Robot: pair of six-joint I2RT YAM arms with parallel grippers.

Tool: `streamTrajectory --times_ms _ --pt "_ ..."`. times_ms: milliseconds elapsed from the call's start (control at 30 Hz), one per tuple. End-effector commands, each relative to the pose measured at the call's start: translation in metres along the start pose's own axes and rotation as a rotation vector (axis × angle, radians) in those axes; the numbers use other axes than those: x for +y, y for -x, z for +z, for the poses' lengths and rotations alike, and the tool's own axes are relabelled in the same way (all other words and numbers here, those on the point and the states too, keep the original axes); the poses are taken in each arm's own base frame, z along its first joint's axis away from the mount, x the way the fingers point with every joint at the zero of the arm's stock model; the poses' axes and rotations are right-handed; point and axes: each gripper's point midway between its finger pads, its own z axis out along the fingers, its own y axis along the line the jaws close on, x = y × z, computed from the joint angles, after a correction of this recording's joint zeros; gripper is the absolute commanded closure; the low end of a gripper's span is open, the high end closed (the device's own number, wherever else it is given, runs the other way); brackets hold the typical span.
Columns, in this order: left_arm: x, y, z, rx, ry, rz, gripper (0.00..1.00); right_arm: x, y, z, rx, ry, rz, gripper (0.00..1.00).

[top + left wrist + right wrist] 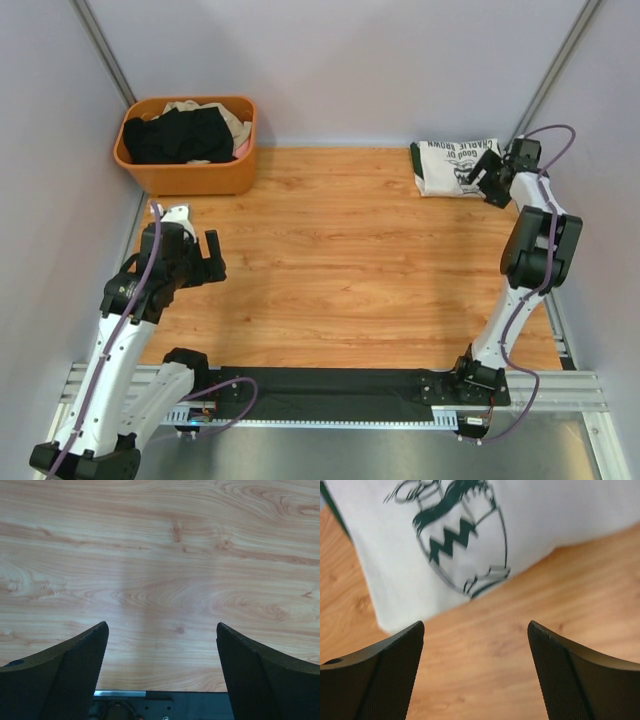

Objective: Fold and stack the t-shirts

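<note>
Okay, my right gripper [476, 628] hangs spread just beside the folded white t-shirt [470, 540]; my left gripper [162, 630] spread over the table [160, 555]

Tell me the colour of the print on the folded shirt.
Dark, blackish green on white. The print shows best in the right wrist view.

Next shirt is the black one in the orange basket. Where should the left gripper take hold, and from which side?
I'd pinch a raised fold near the middle of the black shirt, coming straight down from above. It lies crumpled on top of the heap, and the walls of the orange basket block sideways approach. The left gripper is open and nearest.
</note>
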Motion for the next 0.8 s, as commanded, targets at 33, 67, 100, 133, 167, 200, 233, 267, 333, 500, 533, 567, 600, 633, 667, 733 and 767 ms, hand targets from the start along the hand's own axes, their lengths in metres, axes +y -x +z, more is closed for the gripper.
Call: streamTrajectory --times_ms 33,67,100,133,167,200,233,267,333,500,533,567,600,633,667,733,767 --pt "0.002 0.007 -0.005 -0.047 0.003 -0.023 0.02 0.051 -0.005 -0.085 -0.055 0.191 0.002 0.15" --pt "0.002 0.007 -0.006 -0.05 -0.001 -0.025 0.01 0.066 -0.014 -0.097 -0.057 0.239 -0.02 0.15" --pt "0.002 0.007 -0.007 -0.056 -0.003 -0.024 0.0 0.072 -0.03 -0.117 -0.058 0.256 -0.033 0.15" --pt "0.001 0.008 -0.008 -0.06 -0.004 -0.025 0.0 0.09 -0.045 -0.128 -0.045 0.295 -0.057 0.15" --pt "0.002 0.008 -0.008 -0.062 -0.002 -0.026 0.0 0.101 -0.056 -0.14 -0.038 0.331 -0.084 0.15" --pt "0.003 0.008 -0.008 -0.06 0.002 -0.027 0.0 0.106 -0.073 -0.158 -0.03 0.352 -0.104 0.15" --pt "0.003 0.008 -0.007 -0.059 0.003 -0.029 0.0 0.114 -0.085 -0.17 -0.024 0.368 -0.12 0.15" --pt "0.003 0.007 -0.006 -0.055 0.003 -0.028 0.0 0.13 -0.109 -0.18 0.009 0.407 -0.167 0.14" --pt "0.002 0.007 -0.006 -0.048 -0.001 -0.026 0.0 0.148 -0.159 -0.21 0.031 0.468 -0.256 0.12" --pt "0.004 0.007 -0.008 -0.058 0.009 -0.032 0.0 0.143 -0.233 -0.257 -0.012 0.57 -0.293 0.06" --pt "0.004 0.008 -0.008 -0.06 0.011 -0.033 0.0 0.142 -0.249 -0.261 0.003 0.601 -0.292 0.03" --pt "0.005 0.007 -0.009 -0.065 0.016 -0.035 0.01 0.132 -0.266 -0.262 0.015 0.625 -0.264 0.0" --pt "0.006 0.008 -0.009 -0.069 0.016 -0.037 0.01 0.129 -0.276 -0.264 0.02 0.642 -0.259 0.0" --pt "0.006 0.008 -0.01 -0.069 0.019 -0.038 0.01 0.127 -0.286 -0.266 0.03 0.662 -0.258 0.0" --pt "0.007 0.008 -0.01 -0.074 0.023 -0.04 0.01 0.117 -0.3 -0.263 0.027 0.677 -0.254 0.0" --pt "0.007 0.009 -0.01 -0.076 0.024 -0.04 0.01 0.111 -0.313 -0.26 0.033 0.686 -0.221 0.0" --pt "0.007 0.009 -0.01 -0.075 0.026 -0.04 0.01 0.104 -0.32 -0.255 0.026 0.693 -0.212 0.0"
